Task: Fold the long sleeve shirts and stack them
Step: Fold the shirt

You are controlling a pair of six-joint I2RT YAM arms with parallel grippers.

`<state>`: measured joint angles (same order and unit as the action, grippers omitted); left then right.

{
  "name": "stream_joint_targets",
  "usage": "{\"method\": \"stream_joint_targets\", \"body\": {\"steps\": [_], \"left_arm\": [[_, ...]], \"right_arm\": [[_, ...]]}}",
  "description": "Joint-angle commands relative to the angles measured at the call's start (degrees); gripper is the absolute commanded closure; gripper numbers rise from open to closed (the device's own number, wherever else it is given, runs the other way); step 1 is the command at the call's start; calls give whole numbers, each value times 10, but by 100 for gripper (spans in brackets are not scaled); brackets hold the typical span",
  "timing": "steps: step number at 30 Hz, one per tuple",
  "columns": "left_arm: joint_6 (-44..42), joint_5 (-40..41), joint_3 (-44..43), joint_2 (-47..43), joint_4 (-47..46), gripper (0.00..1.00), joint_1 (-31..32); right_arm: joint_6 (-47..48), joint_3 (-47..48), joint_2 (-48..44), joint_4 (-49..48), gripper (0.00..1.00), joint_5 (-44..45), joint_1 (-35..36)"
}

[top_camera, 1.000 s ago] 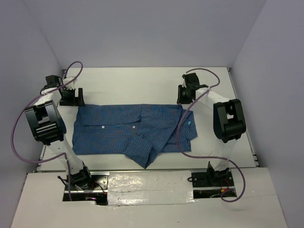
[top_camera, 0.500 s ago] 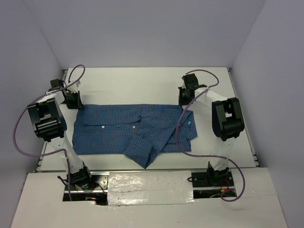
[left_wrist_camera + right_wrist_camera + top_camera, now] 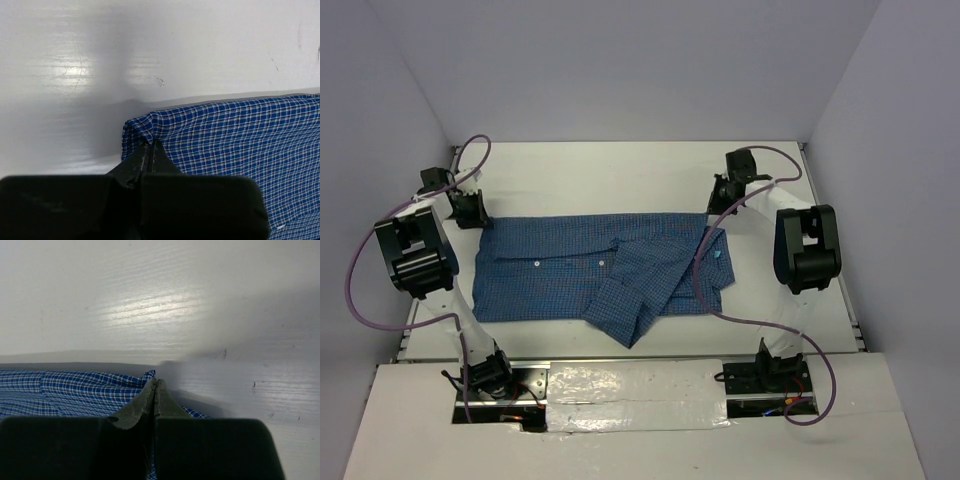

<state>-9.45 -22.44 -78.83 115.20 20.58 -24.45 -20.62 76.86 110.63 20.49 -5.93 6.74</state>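
The long sleeve shirt (image 3: 560, 270), blue and finely checked, lies flat across the middle of the white table with its white buttons showing. A sleeve (image 3: 632, 312) is folded over its near right part. My left gripper (image 3: 473, 213) is shut on the shirt's far left corner; in the left wrist view the cloth (image 3: 240, 135) bunches up at the closed tips of the left gripper (image 3: 150, 142). My right gripper (image 3: 722, 203) is shut on the far right corner. In the right wrist view a tuft of the shirt (image 3: 75, 387) pokes out at the right gripper (image 3: 156, 381).
Bare white table (image 3: 620, 175) stretches behind the shirt to the back wall. Grey walls close in on both sides. Purple cables (image 3: 705, 270) loop from each arm, the right one crossing the shirt's right end. The arm bases (image 3: 485, 375) sit at the near edge.
The left gripper closed on the far left corner. The right gripper shut on the far right corner and moved back and to the right, drawing the shirt's far edge straighter.
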Motion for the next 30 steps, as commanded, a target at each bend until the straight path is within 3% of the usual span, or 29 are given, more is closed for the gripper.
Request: {"method": "stream_joint_targets", "body": {"steps": [1,8,12,14,15,16,17,20,23,26,30], "left_arm": [[20,6,-11,-15,-38,100,-6],[-2,-3,-33,-4,-44,100,2],[17,-20,-58,11,-53,100,5],[34,-18,-71,17,-55,90,6],[37,-17,-86,22,-53,80,6],[43,-19,-92,24,-45,59,5],[44,-19,-104,23,-42,54,6],[40,-24,-118,7,-28,45,5],[14,-52,-138,-35,-7,39,7],[-29,-101,-135,-98,9,36,9],[-85,-140,-116,-170,53,35,13]], "right_arm": [[-11,2,4,-48,100,-21,-9],[2,80,65,-32,100,-70,-11],[0,114,92,-26,87,-82,-11],[1,149,109,-19,84,-81,-11],[2,165,117,-3,75,-79,-11],[6,200,134,6,68,-73,-11],[15,218,141,34,58,-71,-11],[35,261,144,65,44,-51,-15],[36,213,89,50,34,-45,-30],[44,133,5,36,33,-38,-36],[59,-57,-197,-29,33,-25,4]]}}
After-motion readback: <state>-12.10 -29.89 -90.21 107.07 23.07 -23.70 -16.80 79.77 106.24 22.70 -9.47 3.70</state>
